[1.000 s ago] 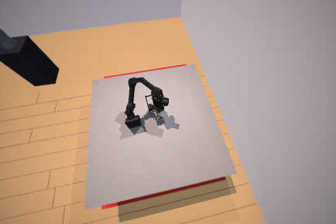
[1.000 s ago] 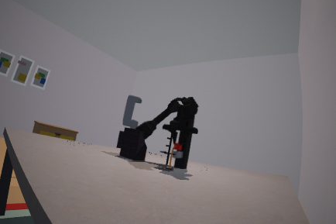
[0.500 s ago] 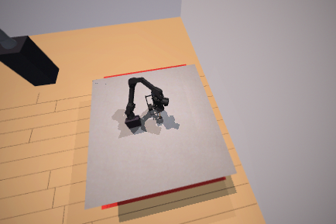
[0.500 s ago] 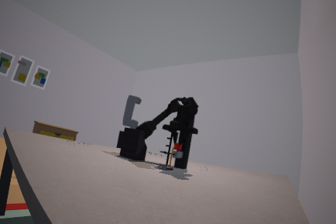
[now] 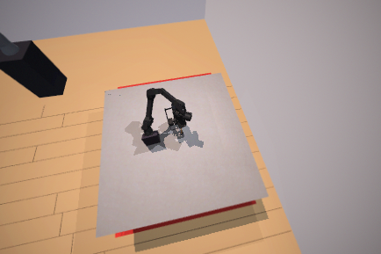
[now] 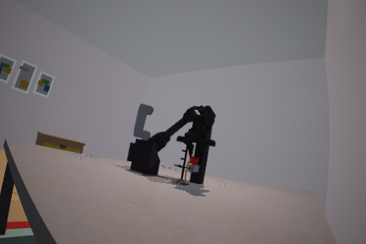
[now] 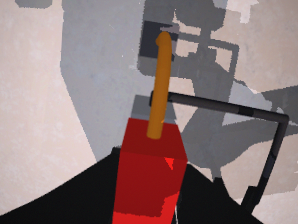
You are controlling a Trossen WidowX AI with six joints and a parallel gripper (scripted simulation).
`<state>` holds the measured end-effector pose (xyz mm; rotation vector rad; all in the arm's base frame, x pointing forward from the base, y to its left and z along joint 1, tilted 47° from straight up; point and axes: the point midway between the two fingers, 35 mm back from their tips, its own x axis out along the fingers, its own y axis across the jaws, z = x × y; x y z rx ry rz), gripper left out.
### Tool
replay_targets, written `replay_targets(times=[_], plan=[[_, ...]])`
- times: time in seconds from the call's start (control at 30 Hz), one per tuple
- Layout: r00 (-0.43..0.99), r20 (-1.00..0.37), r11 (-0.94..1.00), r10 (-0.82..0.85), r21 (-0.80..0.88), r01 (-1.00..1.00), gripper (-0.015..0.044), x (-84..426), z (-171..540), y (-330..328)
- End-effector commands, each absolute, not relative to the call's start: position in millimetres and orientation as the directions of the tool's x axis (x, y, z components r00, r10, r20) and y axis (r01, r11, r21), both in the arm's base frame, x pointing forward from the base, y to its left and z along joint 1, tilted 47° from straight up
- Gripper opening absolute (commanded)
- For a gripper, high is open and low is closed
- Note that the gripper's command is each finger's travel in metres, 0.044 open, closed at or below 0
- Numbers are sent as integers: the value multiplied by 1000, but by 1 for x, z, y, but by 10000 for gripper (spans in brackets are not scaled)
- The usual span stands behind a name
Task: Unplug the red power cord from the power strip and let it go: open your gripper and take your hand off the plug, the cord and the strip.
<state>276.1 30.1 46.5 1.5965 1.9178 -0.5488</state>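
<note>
My gripper points down and is shut on the red plug, one black finger on each side of it. A grey part shows just beyond the red body. The orange cord leaves the plug and curves down toward the table. In the top view, gripper and plug are very small and dark. I cannot make out the power strip clearly in any view, nor whether the plug touches it.
A thin black angled frame stands close beside the plug and gripper. The pale table carries the arm's black base and overlapping arm shadows. Small dark specks lie on it.
</note>
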Motion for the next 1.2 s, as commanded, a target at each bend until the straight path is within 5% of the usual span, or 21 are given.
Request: replay_targets(times=[0.0, 0.67, 0.87, 1.17], plan=[[-102, -692, 192, 715, 54, 980, 0, 282, 34, 12], [-102, -692, 191, 715, 53, 980, 0, 286, 14, -13], [-119, -685, 216, 719, 58, 975, 157, 285, 21, 3], [-119, -685, 216, 719, 58, 975, 160, 285, 21, 3]])
